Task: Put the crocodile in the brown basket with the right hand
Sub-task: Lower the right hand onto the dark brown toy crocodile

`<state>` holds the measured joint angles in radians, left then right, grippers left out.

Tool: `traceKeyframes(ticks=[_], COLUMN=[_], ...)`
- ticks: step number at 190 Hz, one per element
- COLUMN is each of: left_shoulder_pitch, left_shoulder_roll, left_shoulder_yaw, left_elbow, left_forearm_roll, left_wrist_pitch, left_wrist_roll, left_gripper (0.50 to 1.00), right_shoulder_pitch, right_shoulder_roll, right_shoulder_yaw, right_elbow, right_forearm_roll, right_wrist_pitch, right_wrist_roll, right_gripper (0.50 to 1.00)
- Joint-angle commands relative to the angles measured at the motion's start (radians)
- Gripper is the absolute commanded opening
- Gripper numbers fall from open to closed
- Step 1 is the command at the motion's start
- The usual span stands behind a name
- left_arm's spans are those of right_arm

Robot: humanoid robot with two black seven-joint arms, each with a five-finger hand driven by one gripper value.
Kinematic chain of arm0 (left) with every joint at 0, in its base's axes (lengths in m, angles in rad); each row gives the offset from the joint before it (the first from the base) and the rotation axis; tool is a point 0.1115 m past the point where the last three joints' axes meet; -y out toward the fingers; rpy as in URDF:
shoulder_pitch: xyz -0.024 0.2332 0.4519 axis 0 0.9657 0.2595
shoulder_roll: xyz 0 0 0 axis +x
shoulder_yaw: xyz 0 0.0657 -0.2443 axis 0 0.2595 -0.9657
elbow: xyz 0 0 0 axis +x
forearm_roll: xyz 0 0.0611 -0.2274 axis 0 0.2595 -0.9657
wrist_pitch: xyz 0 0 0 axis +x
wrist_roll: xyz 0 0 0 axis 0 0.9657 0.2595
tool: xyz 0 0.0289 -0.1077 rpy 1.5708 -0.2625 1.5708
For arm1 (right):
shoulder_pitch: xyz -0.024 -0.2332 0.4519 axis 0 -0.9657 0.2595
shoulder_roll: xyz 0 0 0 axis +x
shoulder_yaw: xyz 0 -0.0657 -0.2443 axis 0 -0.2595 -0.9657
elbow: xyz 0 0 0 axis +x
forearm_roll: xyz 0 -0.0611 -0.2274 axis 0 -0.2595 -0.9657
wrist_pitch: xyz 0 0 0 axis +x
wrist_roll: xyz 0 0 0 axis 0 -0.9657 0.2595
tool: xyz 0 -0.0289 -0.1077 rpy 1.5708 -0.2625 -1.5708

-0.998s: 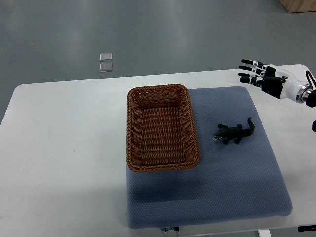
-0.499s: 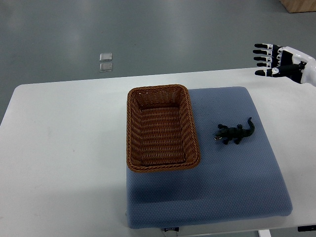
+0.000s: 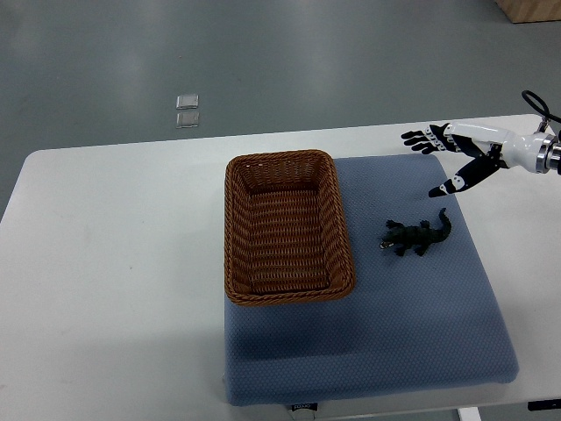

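A small dark green toy crocodile (image 3: pixel 418 236) lies on the blue mat (image 3: pixel 394 333), its head toward the basket and its tail up to the right. The brown wicker basket (image 3: pixel 287 227) stands empty on the mat's left part, a short gap left of the crocodile. My right hand (image 3: pixel 443 158) comes in from the right edge and hovers over the mat's far right corner, above and behind the crocodile, apart from it. Its fingers are spread and the thumb points down toward the toy; it holds nothing. My left arm does not show.
The mat lies on a white table (image 3: pixel 105 281) whose far edge runs behind the basket. Two small clear squares (image 3: pixel 187 110) lie on the grey floor beyond. A wooden corner (image 3: pixel 530 9) shows at the top right.
My right hand rose and pulled back toward the right edge, then came down and left to hover over the mat's far right corner, nearer the crocodile. Crocodile and basket have not moved.
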<state>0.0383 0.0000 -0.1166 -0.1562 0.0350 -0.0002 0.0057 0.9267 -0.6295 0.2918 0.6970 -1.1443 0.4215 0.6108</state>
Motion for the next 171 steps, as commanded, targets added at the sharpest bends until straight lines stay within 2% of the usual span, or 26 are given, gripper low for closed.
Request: traceKeyframes(ticks=[1, 26, 74, 101, 171], left_shoulder_pitch=[0.0, 0.0, 0.0, 0.0, 0.0], left_shoulder_roll=[0.0, 0.0, 0.0, 0.0, 0.0], left_shoulder_yaw=[0.0, 0.0, 0.0, 0.0, 0.0], left_elbow=[0.0, 0.0, 0.0, 0.001, 0.0], left_forearm_roll=[0.0, 0.0, 0.0, 0.0, 0.0], left_wrist_pitch=[0.0, 0.0, 0.0, 0.0, 0.0], left_wrist_roll=[-0.001, -0.001, -0.001, 0.0, -0.001], left_gripper=[1.0, 1.0, 1.0, 1.0, 1.0], right_shoulder_pitch=[0.004, 0.018, 0.07, 0.101, 0.093], right_shoulder_roll=[-0.027, -0.073, -0.13, -0.141, -0.102], right_shoulder_yaw=[-0.002, -0.039, -0.154, -0.206, -0.284], right_elbow=[0.032, 0.084, 0.2, 0.249, 0.259], right_forearm_roll=[-0.12, -0.212, -0.376, -0.391, -0.42], right_wrist_pitch=[-0.064, -0.101, -0.271, -0.308, -0.408], right_wrist_roll=[0.0, 0.0, 0.0, 0.0, 0.0], right_gripper=[0.926, 0.926, 0.928, 0.928, 0.928])
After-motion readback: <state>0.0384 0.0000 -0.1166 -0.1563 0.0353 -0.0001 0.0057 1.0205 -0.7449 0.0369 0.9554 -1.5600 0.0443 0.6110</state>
